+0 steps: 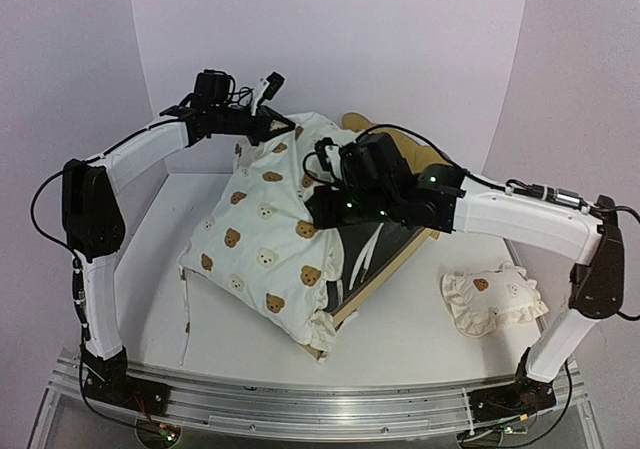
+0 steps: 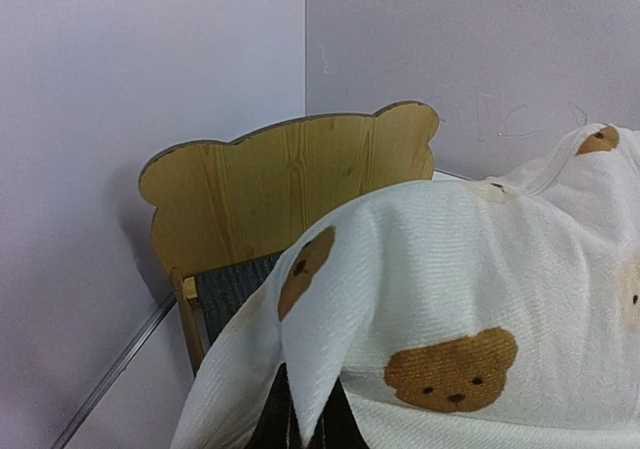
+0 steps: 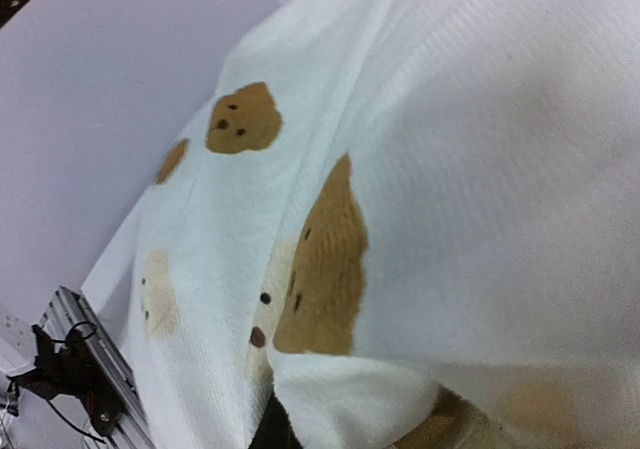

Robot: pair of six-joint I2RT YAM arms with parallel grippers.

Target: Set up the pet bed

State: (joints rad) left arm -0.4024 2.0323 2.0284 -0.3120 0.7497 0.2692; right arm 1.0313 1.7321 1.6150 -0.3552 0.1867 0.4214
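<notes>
Seen from above, the pet bed (image 1: 368, 254) sits near the middle of the white desk (image 1: 420, 344), turned at an angle. Its bear-eared headboard (image 2: 290, 179) points toward the far wall and its foot points toward my bases. A cream cushion (image 1: 265, 239) printed with brown and white bear faces is draped over most of the frame. It hangs off the frame's left side and covers the near corner. On the right side, part of the dark slatted base (image 1: 362, 244) and the light wooden side rail are uncovered.

My left gripper (image 1: 270, 124) is raised over the far left of the bed. It is closed tight on the far edge of the cushion and holds that edge up off the frame. In the left wrist view, the fabric falls away from the grip in a fold. The headboard stands upright behind it, with a strip of grey base showing below.

My right gripper (image 1: 322, 207) reaches in from the right, above the middle of the bed. It is pinched shut on the cushion's right edge. The right wrist view is almost filled with bear-print cloth.

A small ruffled pillow (image 1: 493, 299) lies on the desk to the right, well apart from the bed.
</notes>
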